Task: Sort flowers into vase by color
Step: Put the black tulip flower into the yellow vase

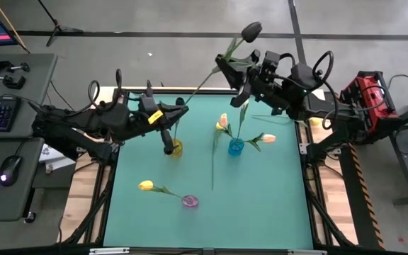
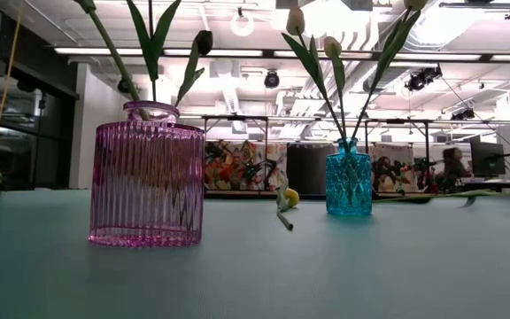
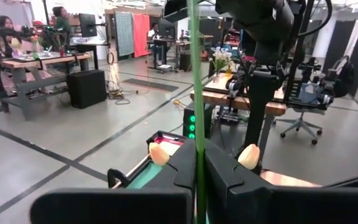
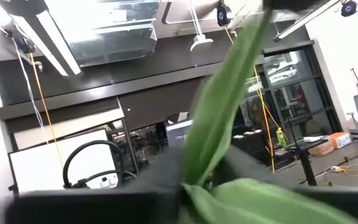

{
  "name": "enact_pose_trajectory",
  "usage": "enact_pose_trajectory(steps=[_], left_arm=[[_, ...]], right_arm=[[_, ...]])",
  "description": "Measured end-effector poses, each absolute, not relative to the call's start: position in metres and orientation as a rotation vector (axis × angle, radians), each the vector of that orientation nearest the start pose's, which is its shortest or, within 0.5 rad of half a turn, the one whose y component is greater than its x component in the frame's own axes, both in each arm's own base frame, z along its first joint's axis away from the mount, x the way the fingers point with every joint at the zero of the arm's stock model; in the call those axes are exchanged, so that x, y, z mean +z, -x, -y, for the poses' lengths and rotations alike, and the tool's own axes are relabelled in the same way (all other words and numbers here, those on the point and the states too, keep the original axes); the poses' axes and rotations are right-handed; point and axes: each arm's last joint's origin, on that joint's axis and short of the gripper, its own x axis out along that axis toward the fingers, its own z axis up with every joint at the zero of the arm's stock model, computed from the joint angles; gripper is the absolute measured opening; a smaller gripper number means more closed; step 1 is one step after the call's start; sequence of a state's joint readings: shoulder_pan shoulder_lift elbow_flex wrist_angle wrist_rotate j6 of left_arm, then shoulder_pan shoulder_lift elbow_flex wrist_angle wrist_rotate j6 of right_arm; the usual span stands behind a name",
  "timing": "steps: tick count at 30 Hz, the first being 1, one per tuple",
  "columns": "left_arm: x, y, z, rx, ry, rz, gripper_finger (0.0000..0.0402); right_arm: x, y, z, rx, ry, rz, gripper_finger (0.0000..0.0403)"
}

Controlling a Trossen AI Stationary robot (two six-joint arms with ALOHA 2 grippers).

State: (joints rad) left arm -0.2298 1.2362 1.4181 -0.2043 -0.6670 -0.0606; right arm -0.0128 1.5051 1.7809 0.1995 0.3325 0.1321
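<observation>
A black tulip on a long thin green stem slants over the table's far edge, held by both grippers. My left gripper, reaching in from the left, is shut on the stem low down. My right gripper, at the far edge, is shut on the flower closer to its head. On the table stand a yellow vase, a blue vase holding cream-peach tulips, and a pink vase holding a yellow tulip. My left gripper pinches the lower part of the thin stem between its two fingers, which lie level and across it, coming from the table's left. The stem rises out of the hold, clear of the table. My right gripper is closed on the flower's green leaves near the head, coming from the table's right; the leaves hide the stem there. The flower's head stands beyond and above the fingers.
A loose tulip lies on the cloth with its stem pointing to the near edge, between the yellow and blue vases. In the low view the pink vase is near and the blue vase farther back. The near right of the table is bare cloth.
</observation>
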Motion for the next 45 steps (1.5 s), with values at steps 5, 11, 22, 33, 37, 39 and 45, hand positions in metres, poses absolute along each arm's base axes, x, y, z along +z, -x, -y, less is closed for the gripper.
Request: enact_pose_trajectory(steps=[5,11,22,33,37,39,45], left_arm=[[0.459,-0.241,0.038,0.437,0.016,-0.006,0.0035],[0.464,-0.196,0.031,0.431,0.037,-0.083,0.0127],[0.473,-0.137,0.031,0.352,0.17,-0.062,0.0207],[0.473,-0.135,0.038,0.306,0.172,-0.064,0.0204],[0.474,-0.135,0.038,0.303,0.198,-0.052,0.0204],[0.474,-0.135,0.038,0.303,0.203,-0.051,0.0204],[0.476,-0.135,0.038,0.298,0.214,-0.034,0.0204]], right_arm=[[0.535,-0.306,0.013,-0.307,-0.203,0.5,0.0014],[0.536,-0.306,0.012,-0.281,-0.17,0.494,0.0003],[0.464,-0.369,-0.014,-0.166,-0.1,0.162,0.0001],[0.386,-0.437,-0.008,-0.291,0.017,0.021,0.0],[0.365,-0.452,-0.001,-0.3,-0.011,-0.004,0.0],[0.353,-0.459,0.003,-0.301,-0.02,-0.028,0.0],[0.334,-0.469,0.013,-0.316,-0.056,-0.07,0.0]])
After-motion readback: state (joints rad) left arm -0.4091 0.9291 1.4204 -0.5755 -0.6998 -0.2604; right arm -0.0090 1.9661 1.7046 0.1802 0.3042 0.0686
